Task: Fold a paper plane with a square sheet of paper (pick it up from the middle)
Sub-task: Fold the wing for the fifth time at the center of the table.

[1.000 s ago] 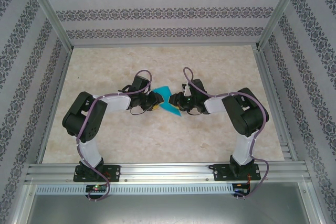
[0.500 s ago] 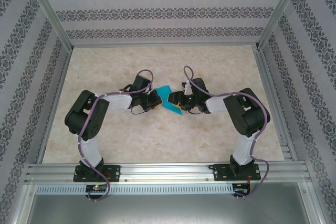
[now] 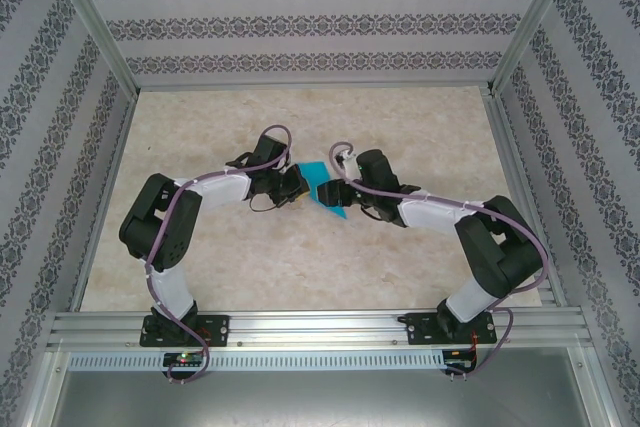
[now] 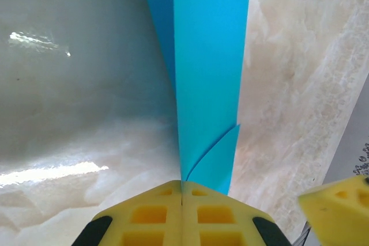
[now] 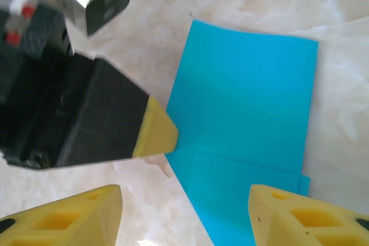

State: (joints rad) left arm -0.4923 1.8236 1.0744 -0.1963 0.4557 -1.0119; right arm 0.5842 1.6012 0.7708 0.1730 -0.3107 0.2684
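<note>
Half-folded, roughly: left pincer (image 4: pixel 182 193) clamped on creased turquoise-blue paper sheet (image 4: pixel 209 73), right pincer (image 5: pixel 184 214) wide open, empty, just above. Next, probably: press crease flat.

a lab test cell: aluminium frame (image 3: pixel 300 325) around a marble-look table (image 3: pixel 300 267), walls (image 3: pixel 300 22) of patterned backdrop, two bolted robot arms

No txt, labels, brand names or nos. legible in any view; the dark bands on the walls (image 3: pixel 300 27) are repeating ornament, not lettering
</note>
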